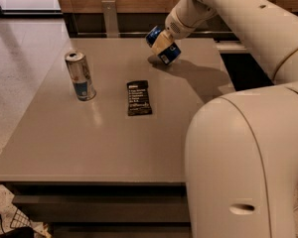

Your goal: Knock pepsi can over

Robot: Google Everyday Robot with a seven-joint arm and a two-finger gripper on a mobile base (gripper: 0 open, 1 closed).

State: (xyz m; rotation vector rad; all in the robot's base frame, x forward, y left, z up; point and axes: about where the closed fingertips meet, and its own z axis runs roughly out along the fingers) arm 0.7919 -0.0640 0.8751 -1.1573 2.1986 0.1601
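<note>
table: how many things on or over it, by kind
cans: 2, the pepsi can tilted in the hand over the far side of the table, the slim can upright at left
black packet: 1
total: 3

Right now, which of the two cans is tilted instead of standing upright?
The dark blue pepsi can, held tilted in the gripper over the far side of the table. The taller silver-and-blue can near the left edge stands upright.
</note>
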